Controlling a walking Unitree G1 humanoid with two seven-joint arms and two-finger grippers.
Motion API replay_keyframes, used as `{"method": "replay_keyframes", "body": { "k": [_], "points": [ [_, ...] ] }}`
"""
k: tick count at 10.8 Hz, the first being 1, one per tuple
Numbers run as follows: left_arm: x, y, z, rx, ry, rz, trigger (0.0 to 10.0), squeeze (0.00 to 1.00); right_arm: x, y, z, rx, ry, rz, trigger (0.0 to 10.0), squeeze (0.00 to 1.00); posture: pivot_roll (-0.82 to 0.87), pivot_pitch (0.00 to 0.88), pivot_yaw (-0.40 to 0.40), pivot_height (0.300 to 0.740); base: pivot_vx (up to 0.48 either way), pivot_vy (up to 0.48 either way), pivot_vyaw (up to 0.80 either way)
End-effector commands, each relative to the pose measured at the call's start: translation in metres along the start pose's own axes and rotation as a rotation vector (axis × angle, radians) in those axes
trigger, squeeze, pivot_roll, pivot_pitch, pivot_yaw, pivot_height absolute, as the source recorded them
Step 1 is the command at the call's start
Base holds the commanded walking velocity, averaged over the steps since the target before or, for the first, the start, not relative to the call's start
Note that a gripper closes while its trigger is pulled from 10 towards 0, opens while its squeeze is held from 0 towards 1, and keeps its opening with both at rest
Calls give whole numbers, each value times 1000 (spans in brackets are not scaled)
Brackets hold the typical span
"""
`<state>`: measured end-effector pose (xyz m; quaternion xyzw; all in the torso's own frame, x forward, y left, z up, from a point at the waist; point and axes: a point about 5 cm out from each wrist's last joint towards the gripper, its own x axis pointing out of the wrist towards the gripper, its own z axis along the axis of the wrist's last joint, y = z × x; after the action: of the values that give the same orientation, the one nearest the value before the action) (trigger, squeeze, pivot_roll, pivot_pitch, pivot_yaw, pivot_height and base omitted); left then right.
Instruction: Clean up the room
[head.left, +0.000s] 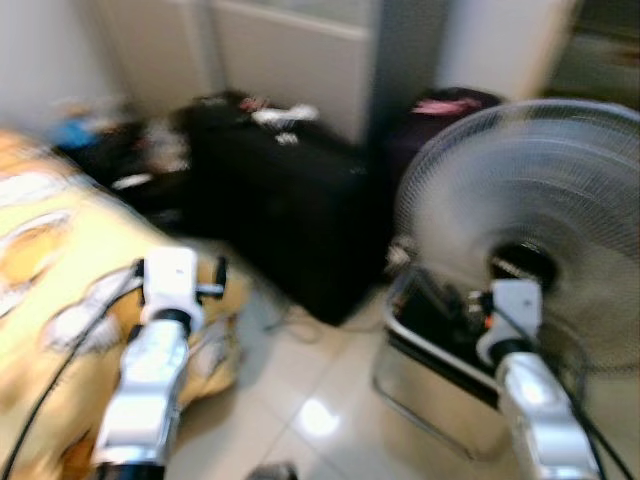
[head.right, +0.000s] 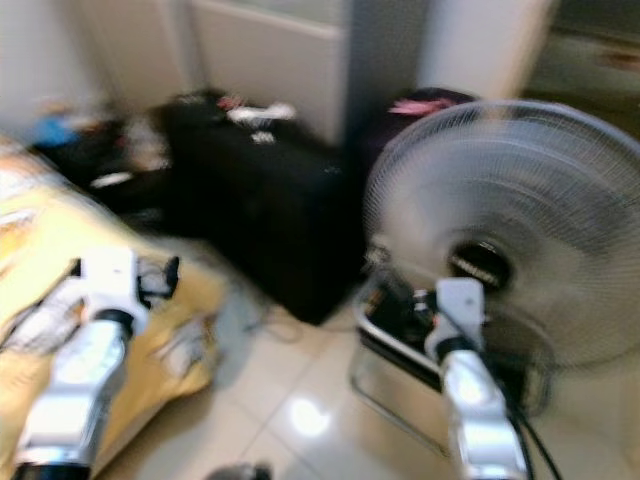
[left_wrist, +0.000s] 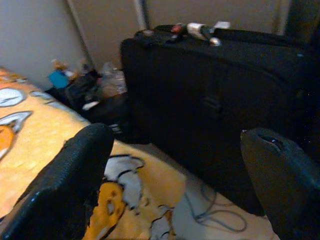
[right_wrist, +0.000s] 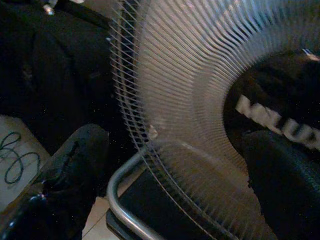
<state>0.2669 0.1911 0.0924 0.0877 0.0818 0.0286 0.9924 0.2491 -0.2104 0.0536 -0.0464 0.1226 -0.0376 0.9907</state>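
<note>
Wire-grilled fan (head.left: 520, 240) at frame right looks light but flimsy (grip the stand, not the grille); left gripper (left_wrist: 175, 180) and right gripper (right_wrist: 175, 170) both spread, empty.

Both eye views motion-blurred, evenly lit; bright glare patch on glossy pale floor tiles (head.left: 318, 418); wrist views dimmer, sharper, near black fingers (left_wrist: 65, 185) soft
</note>
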Motion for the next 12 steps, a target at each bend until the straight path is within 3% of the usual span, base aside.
{"method": "replay_keyframes", "body": {
  "k": [1, 3, 4, 5, 6, 7, 8, 9, 11, 12],
  "points": [
    [3, 0, 5, 7, -20, -46, 10000, 1000, 5, 8, 8, 3, -29, 26, 10000, 1000, -84, 0, -5, 740, 0, 0, 800],
    [5, 4, 12, -20, -37, -46, 10000, 1000, 11, 17, 20, 0, -79, 64, 10000, 1000, -85, 0, -2, 740, 0, 0, 800],
    [5, 3, 10, -23, -23, -50, 10000, 902, 10, 19, 20, 2, -76, 73, 10000, 1000, -84, 0, -5, 740, 0, 0, 800],
    [4, 1, 8, 4, -25, -43, 10000, 0, 8, 20, 16, 8, -61, 73, 10000, 1000, -77, 0, -10, 740, 0, 0, 800],
    [3, 2, 7, 11, -26, -33, 10000, 0, 8, 20, 14, 9, -50, 50, 10000, 1000, -79, 0, -8, 740, 0, 0, 0],
    [2, 2, 6, -1, -14, -38, 10000, 0, 12, 15, 7, -57, 17, -45, 10000, 1000, -82, 0, -4, 740, 0, 0, 0],
    [1, 3, 6, 2, -13, -37, 10000, 0, 12, 16, 7, -60, 18, -32, 10000, 1000, -83, 0, -4, 740, 0, 0, 0],
    [3, 7, 8, 33, -7, -21, 10000, 0, 13, 24, 12, 61, -50, -32, 10000, 0, -54, 0, -12, 740, 0, 352, 0],
    [3, 8, 11, 41, -9, -39, 10000, 0, 13, 26, 9, 159, -16, -74, 10000, 0, -54, 0, -6, 740, 0, 302, 0],
    [2, 8, 12, 59, -15, -52, 10000, 0, 12, 31, 12, 243, -18, 15, 10000, 0, -52, 0, 3, 740, 0, 285, 0]
  ]
}}
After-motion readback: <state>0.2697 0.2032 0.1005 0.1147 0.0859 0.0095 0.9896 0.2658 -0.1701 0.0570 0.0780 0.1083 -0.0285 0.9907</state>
